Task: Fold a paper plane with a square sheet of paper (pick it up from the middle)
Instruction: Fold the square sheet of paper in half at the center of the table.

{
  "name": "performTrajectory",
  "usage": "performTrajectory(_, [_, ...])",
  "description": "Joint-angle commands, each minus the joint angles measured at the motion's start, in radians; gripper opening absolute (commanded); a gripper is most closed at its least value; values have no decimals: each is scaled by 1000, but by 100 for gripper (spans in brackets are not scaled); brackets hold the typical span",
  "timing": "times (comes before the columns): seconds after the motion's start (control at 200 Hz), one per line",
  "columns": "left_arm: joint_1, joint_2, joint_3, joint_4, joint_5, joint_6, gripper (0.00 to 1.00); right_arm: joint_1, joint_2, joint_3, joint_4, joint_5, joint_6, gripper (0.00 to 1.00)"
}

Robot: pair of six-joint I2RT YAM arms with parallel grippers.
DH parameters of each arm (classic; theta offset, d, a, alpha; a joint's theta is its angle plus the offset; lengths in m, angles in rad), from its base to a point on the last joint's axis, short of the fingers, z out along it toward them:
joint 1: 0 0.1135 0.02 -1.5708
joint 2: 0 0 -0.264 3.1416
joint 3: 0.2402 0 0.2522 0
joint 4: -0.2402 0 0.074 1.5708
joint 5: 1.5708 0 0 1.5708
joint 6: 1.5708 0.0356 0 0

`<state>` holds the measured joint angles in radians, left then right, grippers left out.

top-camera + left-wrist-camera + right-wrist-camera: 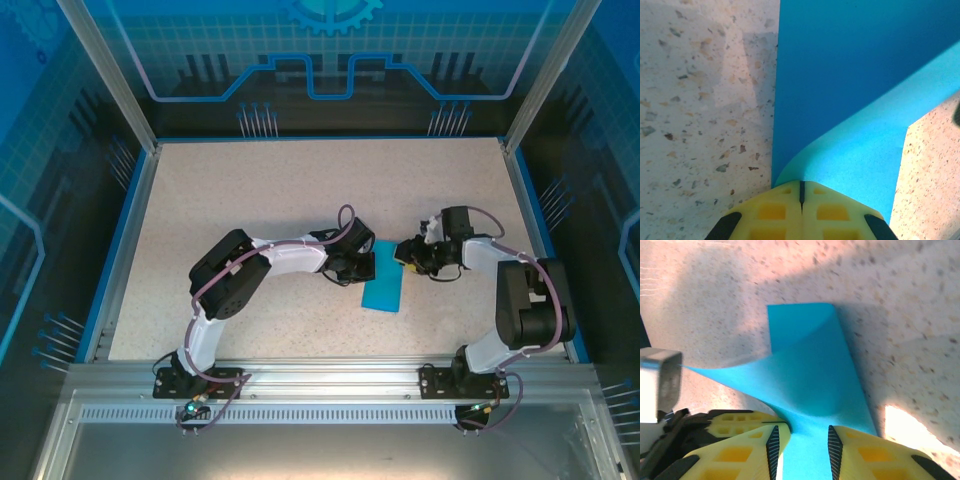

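Where the two arms meet, a bit right of the table's [240,190] middle and toward its near edge, sits the square sheet of paper [384,288]. It is bright blue and reads as a narrow rectangle from the top view, long side running near to far. The left gripper [801,186] is at the sheet's left edge near its far end. Its jaws are fully closed, yellow fingers [770,212] pressed together with only a seam between them. A lighter blue flap of the sheet curls up off the table and ends right at those tips, pinched there. The darker part of the sheet lies flat on the speckled table.

The right gripper [802,432] is at the sheet's right side, also near the far end. Its jaws are partly apart with a clear gap. Paper runs through that gap between the ribbed black pads [773,445] and looks unclamped. From the right wrist, the sheet is lifted and twisted, with one layer rolled over.
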<state>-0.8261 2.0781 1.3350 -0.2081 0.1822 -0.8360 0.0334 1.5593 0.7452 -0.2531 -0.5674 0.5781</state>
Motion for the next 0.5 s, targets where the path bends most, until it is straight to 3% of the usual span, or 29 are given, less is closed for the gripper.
performTrajectory(0.0, [-10,43,9,-85,17,16,0,-19,51,23,-10,-41,-41,35])
performTrajectory(0.22, [-11,46,10,-85,17,15,0,-27,134,28,2,-53,-53,35])
performTrajectory(0.495, [-12,46,14,-92,16,16,0,-34,72,84,-46,-81,-61,35])
